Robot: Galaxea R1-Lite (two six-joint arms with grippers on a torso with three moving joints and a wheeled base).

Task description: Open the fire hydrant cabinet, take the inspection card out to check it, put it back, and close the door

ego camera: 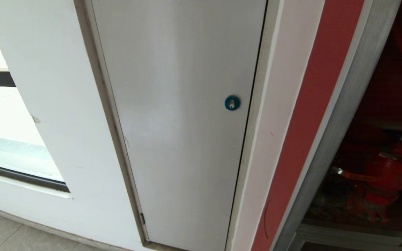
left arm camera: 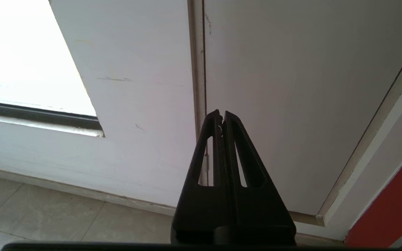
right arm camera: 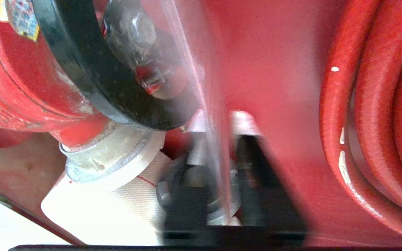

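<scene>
Two fingers of the right gripper (right arm camera: 218,139) stand slightly parted astride the edge-on inspection card (right arm camera: 215,153), seemingly letting it go inside the fire hydrant cabinet (right arm camera: 274,69), between valve (right arm camera: 30,69) and hose reel (right arm camera: 379,122). The left gripper (left arm camera: 222,120), pressed together and empty, idles by the white door (left arm camera: 291,87).

My right gripper (right arm camera: 218,129) sat inside the fire hydrant cabinet (right arm camera: 277,69), fingers slightly parted around the edge-on inspection card (right arm camera: 209,115). The red valve (right arm camera: 30,76) and white rolled hose (right arm camera: 117,205) lay beside it, the red hose reel (right arm camera: 375,122) opposite.
</scene>
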